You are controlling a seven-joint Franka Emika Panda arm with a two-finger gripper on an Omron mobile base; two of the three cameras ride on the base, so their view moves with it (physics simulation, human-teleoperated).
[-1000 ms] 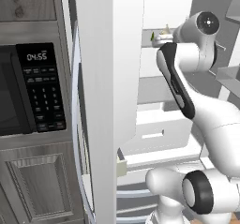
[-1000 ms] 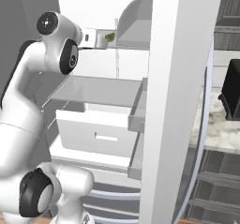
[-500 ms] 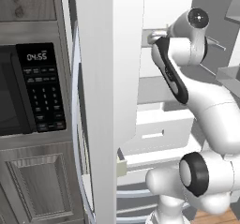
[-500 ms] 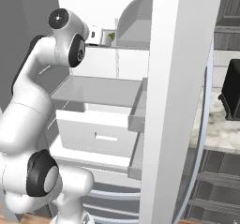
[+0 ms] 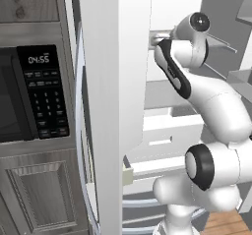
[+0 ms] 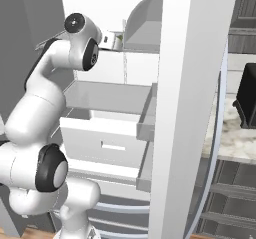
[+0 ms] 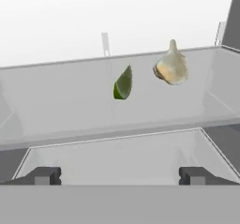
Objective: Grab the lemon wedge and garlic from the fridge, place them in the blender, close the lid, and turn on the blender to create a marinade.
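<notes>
The arm reaches up into the open fridge [image 6: 125,133], w/ the gripper [image 7: 120,175] aimed at an upper shelf [image 7: 70,110]; its jaws stand fully apart and hold nothing. In the hand view the lemon wedge [image 7: 123,83] sits on that shelf, a bit left of centre, and the garlic [image 7: 171,68] sits just beside it to the right, slightly further back; the two look apart, not touching. Step in hand, by the look of it: approach for the first pick, prob. the wedge since it lies nearer the gripper's centre line. To do it well the arm should line the wedge up midway btw the two fingertips [image 7: 44,175] before going in, then advance level w/ the shelf so the lower edge of the hand clears the shelf's front lip. The wedge is thin and stands on edge, so closing across its flat faces should hold better than across the pointed ends. Keeping the right fingertip clear of the garlic matters, or it may get nudged back. The blender isn't on hand here; the microwave [image 5: 29,96] sits left of the fridge door [image 5: 110,81].
</notes>
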